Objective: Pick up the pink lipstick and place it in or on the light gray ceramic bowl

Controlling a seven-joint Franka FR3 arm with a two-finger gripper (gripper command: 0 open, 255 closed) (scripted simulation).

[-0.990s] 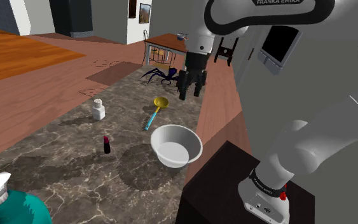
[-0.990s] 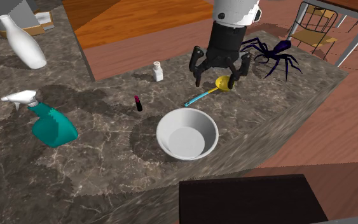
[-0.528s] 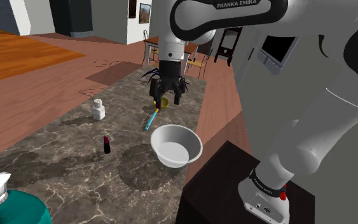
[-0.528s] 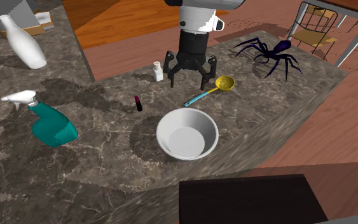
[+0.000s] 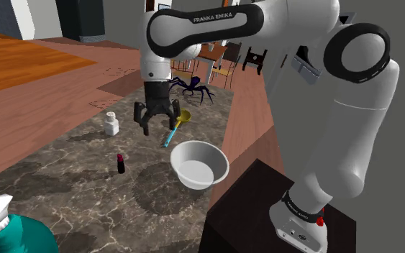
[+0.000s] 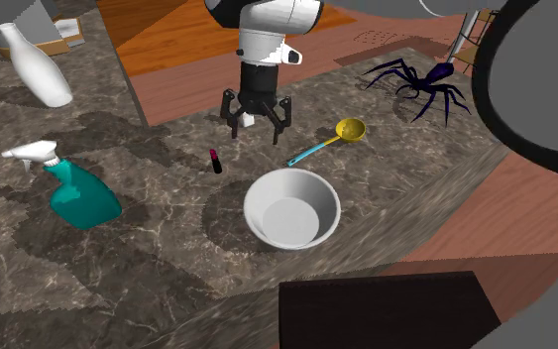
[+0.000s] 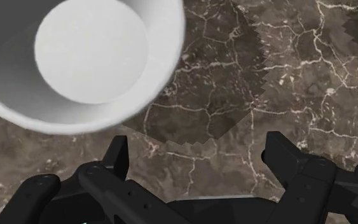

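The gripper [image 6: 257, 127] hangs above the dark marble table [image 6: 167, 248], fingers spread, clasping nothing. The pink lipstick [image 6: 215, 161] stands upright on the table, apart from the gripper. The light grey bowl [image 6: 267, 188] sits near the lipstick.

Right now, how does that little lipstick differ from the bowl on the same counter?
The lipstick is slim; the bowl is far wider. The lipstick is dark with a pink tip; the bowl is plain whitish. The lipstick stands upright; the bowl sits mouth up, empty. Both rest on the dark marbled counter, untouched by the gripper.
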